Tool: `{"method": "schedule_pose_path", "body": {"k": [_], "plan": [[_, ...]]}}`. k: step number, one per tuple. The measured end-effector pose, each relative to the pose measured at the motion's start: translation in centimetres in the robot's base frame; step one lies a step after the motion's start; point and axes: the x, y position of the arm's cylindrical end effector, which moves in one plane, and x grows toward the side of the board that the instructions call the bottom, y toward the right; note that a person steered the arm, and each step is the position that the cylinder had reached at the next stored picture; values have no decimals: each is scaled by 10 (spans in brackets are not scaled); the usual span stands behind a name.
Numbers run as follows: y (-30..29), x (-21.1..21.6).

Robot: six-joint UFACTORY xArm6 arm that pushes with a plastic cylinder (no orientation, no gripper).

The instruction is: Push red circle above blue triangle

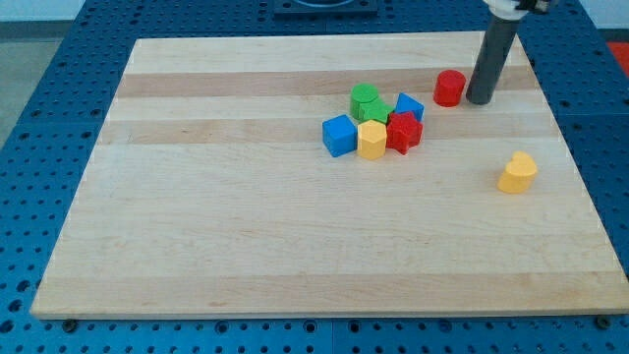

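Red circle [449, 88] sits just to the view's left of my tip [480, 100], close beside it and perhaps touching; the gap is too small to judge. My tip is a bare rod with no claw, so it holds nothing. From the red circle, the blue triangle [409, 105] lies a short way toward the view's lower left, at the edge of a cluster of blocks. A leftward push looks like what is needed. The red circle is a small, squat cylinder, upright, with a flat round top.
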Motion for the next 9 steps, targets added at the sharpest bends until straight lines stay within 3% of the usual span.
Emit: {"method": "schedule_pose_path", "body": {"k": [3, 6, 9], "plan": [[-5, -24], [-38, 59], [-22, 58]]}}
